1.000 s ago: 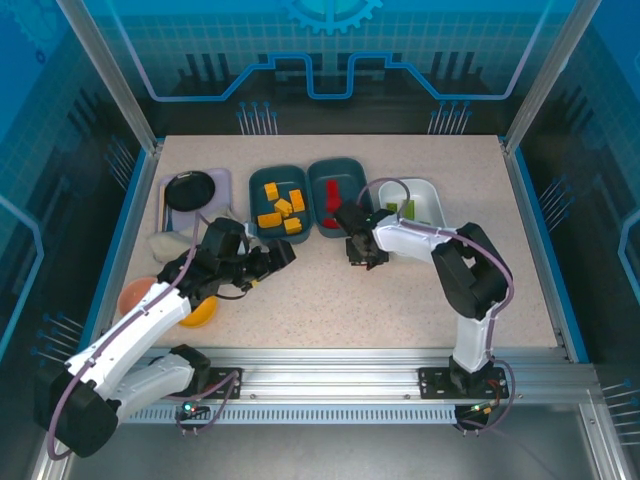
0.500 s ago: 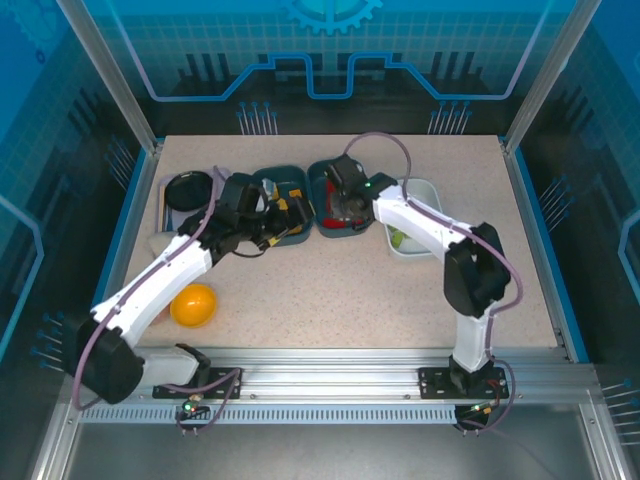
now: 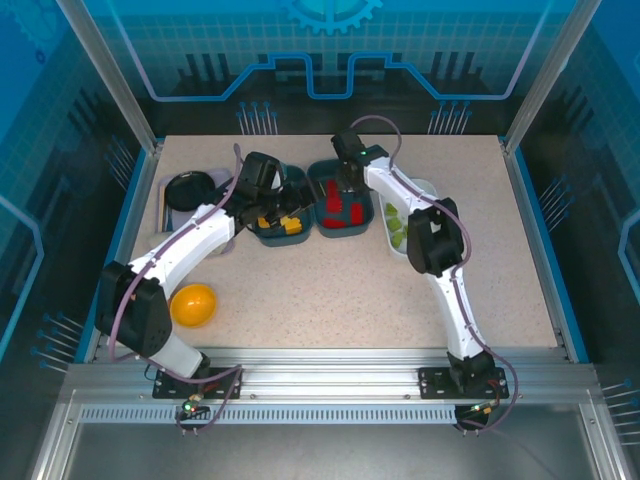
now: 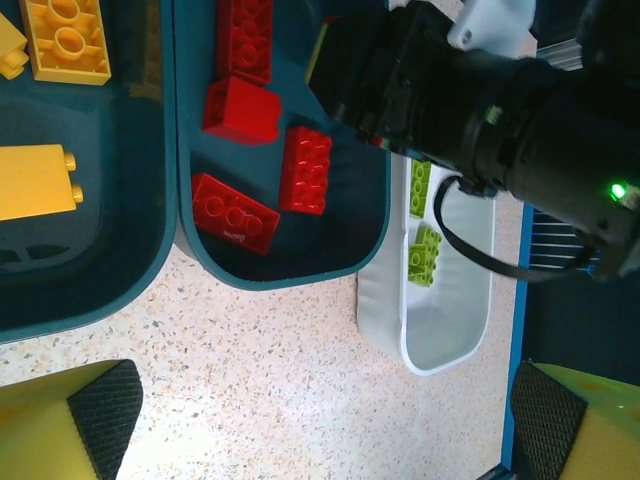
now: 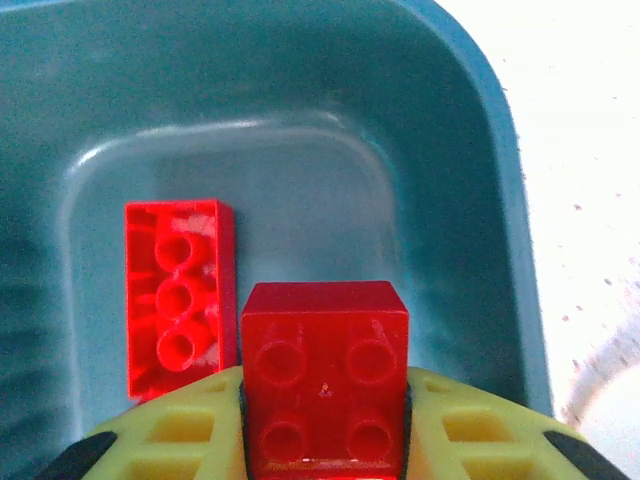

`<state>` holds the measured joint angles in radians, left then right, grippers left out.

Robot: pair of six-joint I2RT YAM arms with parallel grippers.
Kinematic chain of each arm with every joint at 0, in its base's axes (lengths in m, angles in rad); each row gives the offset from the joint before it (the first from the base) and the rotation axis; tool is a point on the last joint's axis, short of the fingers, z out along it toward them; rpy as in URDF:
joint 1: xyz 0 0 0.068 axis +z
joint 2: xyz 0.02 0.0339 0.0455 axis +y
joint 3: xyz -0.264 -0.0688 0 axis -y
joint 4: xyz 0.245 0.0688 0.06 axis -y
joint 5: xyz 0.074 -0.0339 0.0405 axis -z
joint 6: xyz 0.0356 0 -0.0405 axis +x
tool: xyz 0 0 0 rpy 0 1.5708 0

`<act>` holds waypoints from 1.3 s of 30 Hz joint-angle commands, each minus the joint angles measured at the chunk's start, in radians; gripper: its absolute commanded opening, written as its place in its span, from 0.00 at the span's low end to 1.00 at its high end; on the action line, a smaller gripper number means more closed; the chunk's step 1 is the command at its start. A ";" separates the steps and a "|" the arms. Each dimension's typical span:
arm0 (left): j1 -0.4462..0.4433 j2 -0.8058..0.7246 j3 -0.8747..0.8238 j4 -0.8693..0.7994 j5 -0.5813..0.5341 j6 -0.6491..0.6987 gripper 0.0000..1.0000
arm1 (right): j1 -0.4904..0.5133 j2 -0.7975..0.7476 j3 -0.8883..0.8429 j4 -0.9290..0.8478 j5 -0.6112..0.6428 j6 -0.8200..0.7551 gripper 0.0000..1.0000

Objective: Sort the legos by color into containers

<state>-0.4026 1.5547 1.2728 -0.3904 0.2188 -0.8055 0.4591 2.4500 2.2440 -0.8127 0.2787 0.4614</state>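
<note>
Our right hand (image 5: 325, 440) grasps a small square red plastic brick (image 5: 325, 345) over the dark teal rounded plastic bin (image 5: 450, 170). We should lower it beside the long red brick (image 5: 178, 295) lying there, then let go gently. Our left hand (image 4: 325, 415) hangs released, fingers spread wide.

- Orange-yellow bricks (image 4: 65, 40): lying loose in the left teal bin (image 4: 95, 295).
- Red bricks (image 4: 235, 212): in the middle teal bin (image 4: 290, 268); a square red brick (image 5: 325, 370) is held above it.
- Green bricks (image 4: 428, 255): in the white bin (image 4: 440, 340).
</note>
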 commanded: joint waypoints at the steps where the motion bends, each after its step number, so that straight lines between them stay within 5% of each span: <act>1: 0.008 -0.003 0.018 0.007 0.019 0.030 0.99 | -0.003 0.079 0.117 -0.117 -0.022 -0.022 0.32; 9: 0.009 -0.056 -0.022 -0.024 -0.010 0.028 0.98 | -0.004 0.086 0.168 -0.132 -0.048 0.009 0.50; 17: 0.008 -0.168 -0.037 -0.142 -0.059 0.052 0.99 | 0.043 -0.177 0.055 -0.067 -0.054 -0.003 0.65; 20: 0.010 -0.227 -0.061 -0.189 -0.062 0.063 0.99 | 0.063 -0.385 -0.161 0.031 -0.010 -0.008 0.71; 21: 0.011 -0.248 -0.073 -0.201 -0.058 0.074 0.99 | 0.068 -0.469 -0.271 0.090 0.004 -0.013 0.80; 22: 0.011 -0.266 -0.083 -0.214 -0.060 0.086 0.99 | 0.069 -0.557 -0.377 0.148 0.010 -0.024 0.99; 28: 0.018 -0.402 -0.170 -0.320 -0.196 0.167 0.99 | 0.069 -1.091 -0.990 0.378 0.121 -0.063 1.00; 30: 0.017 -0.430 -0.172 -0.386 -0.332 0.186 0.99 | 0.056 -1.227 -1.111 0.317 0.248 -0.019 1.00; 33: 0.018 -0.442 -0.175 -0.504 -0.646 0.172 0.99 | -0.040 -1.414 -1.328 0.341 0.226 -0.026 1.00; 39: 0.032 -0.573 -0.471 -0.153 -0.828 0.495 0.99 | -0.179 -1.755 -1.822 0.742 0.175 -0.240 1.00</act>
<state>-0.3878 1.0283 0.9066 -0.6785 -0.4210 -0.4889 0.3004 0.7780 0.5549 -0.3164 0.4412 0.3420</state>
